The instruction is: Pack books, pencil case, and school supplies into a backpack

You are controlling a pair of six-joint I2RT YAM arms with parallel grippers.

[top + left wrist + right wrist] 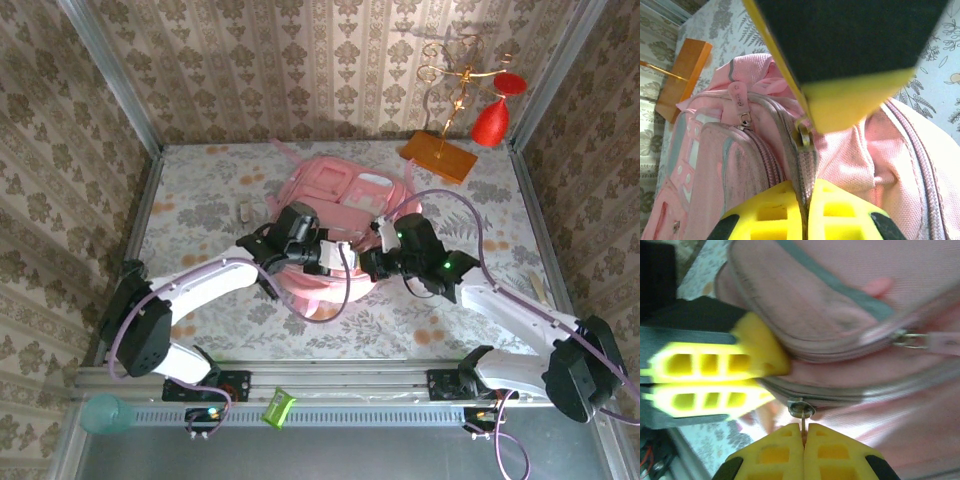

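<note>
Backpack (340, 190) well off side walls (60, 150) | left gripper (807, 190), right gripper (803, 429) pinch near-edge zip (802, 135)

Backpack (345, 190) interior out of sight

The overhead view is evenly lit and sharp, with soft shadows. Both wrist views are bright: the near yellow fingers (705, 365) blur, and the backpack (935, 170) fabric washes out.

Staged lab booth: wallpaper panels (300, 70), aluminium frame posts (111, 75)
</note>
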